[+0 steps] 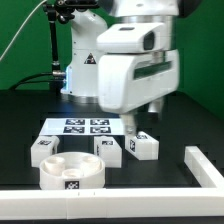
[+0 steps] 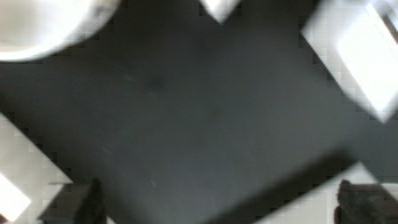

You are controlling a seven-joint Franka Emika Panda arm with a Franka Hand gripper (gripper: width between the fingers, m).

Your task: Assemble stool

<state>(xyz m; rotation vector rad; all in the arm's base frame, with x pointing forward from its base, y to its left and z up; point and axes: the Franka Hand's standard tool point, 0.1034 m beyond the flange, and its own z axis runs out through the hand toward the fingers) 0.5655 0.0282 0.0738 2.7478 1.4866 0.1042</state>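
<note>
The round white seat ring point(image 1: 70, 172) lies at the front on the exterior view's left. Three blocky white legs lie behind it in a row: one on the left point(image 1: 45, 150), one in the middle point(image 1: 108, 147) and one on the right point(image 1: 143, 146). My gripper point(image 1: 142, 120) hangs over the table in front of the right leg without touching it. In the wrist view the gripper point(image 2: 217, 205) is open, and black table and part of a white rail lie between its dark fingertips point(image 2: 71, 205). That view is blurred, with a rounded white shape point(image 2: 27, 30) at its edge.
The marker board point(image 1: 85, 127) lies flat behind the legs. A long white rail point(image 1: 205, 165) runs along the exterior view's right and another point(image 1: 100, 207) along the front edge. The arm's white body fills the upper middle, in front of a green backdrop.
</note>
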